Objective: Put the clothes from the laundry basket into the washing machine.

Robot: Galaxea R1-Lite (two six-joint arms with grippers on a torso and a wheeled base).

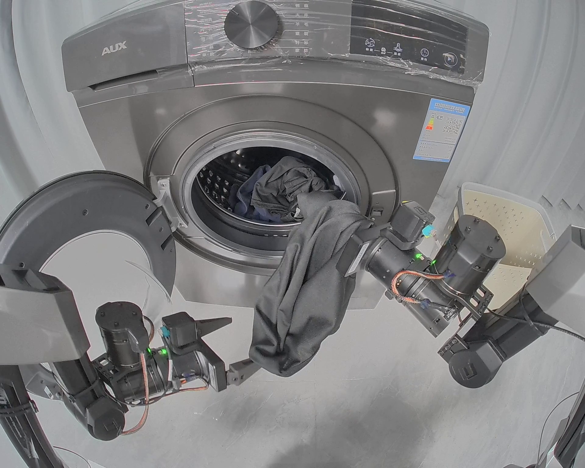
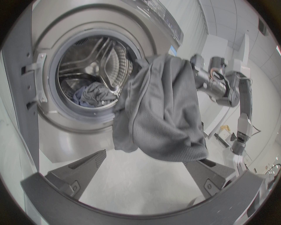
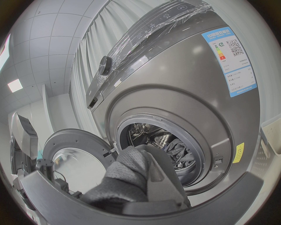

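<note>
Door [image 1: 79,204]: is standing swung wide open at the left of the washer [image 1: 365,122].
Left pincer [image 1: 244,342]: is hovering low in front of the door, below the mouth of the drum [image 1: 213,177]. Its fingers [image 1: 210,323] are spreading wide and gripping nothing. One fingertip is sitting right at the lower end of the garment [image 1: 304,286]; I cannot tell whether it is touching.
Garment: dark grey cloth is hanging from the right pincer [image 1: 341,237]. Its upper end is lying at the lower right rim of the drum mouth, and the rest is drooping down in front of the washer's front panel, above the floor [image 1: 341,414].
Washer: grey front-loader is standing behind both arms, with a round dial [image 1: 251,23] at its top.
Drum: is holding a heap of clothes [image 1: 277,189], dark pieces with a bluish one beside them.
Right pincer: is clamping the garment's upper end just right of the drum mouth, its fingers narrow and mostly buried in cloth.
Basket [image 1: 518,225]: cream and perforated, is standing at the right of the washer, behind the right arm.
</note>
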